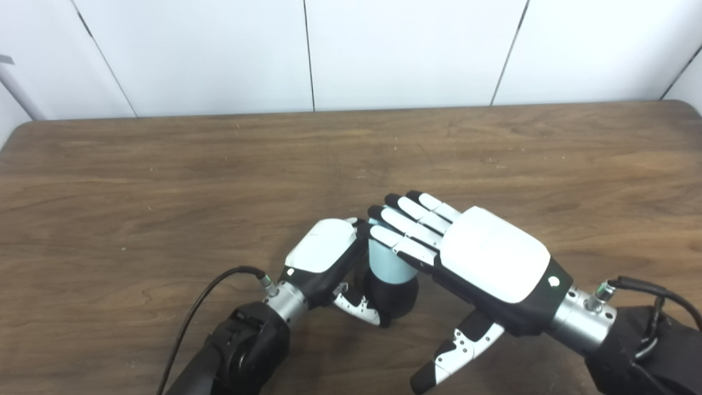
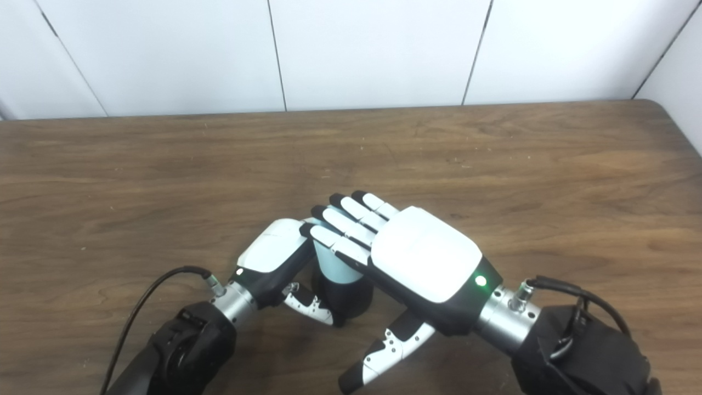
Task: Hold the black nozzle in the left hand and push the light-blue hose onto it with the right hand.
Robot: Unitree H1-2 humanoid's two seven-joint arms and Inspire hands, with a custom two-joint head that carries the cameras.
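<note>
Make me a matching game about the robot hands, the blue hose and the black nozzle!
Things:
1. left robot hand
2. right robot hand
3. light-blue hose
4. black nozzle

What fits:
A. standing on the table, under the blue part
B. fingers stretched flat across the top
C. wrapped around the stack from the side
D. sitting upright on the black part

Pairs: 1-C, 2-B, 3-D, 4-A
</note>
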